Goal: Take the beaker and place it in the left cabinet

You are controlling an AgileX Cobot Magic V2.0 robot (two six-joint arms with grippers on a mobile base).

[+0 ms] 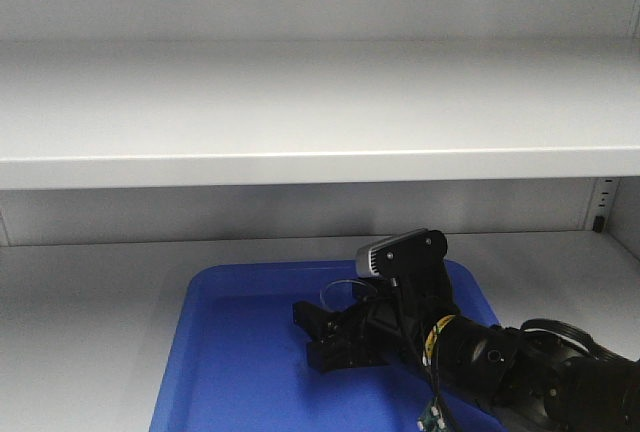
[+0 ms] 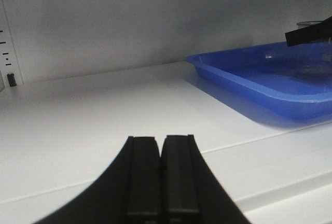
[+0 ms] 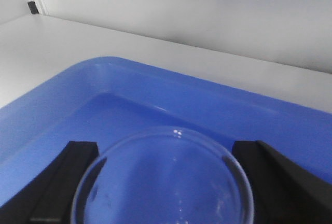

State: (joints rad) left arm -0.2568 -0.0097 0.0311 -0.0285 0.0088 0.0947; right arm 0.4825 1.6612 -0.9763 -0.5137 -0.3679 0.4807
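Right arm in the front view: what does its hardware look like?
The right arm is black with rounded joint housings. A silver-and-black camera module sits atop the wrist, a yellow marked label rings it, thin cables trail below, and the right gripper has blocky black fingers.

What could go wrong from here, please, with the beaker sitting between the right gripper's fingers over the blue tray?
1. The beaker is clear glass between the right gripper's fingers; it rests on the blue tray, so a bump might tip it.
2. Pulling back could snag the rim and topple it.
3. The shelf hangs above the wrist, so lifting steeply may strike it.
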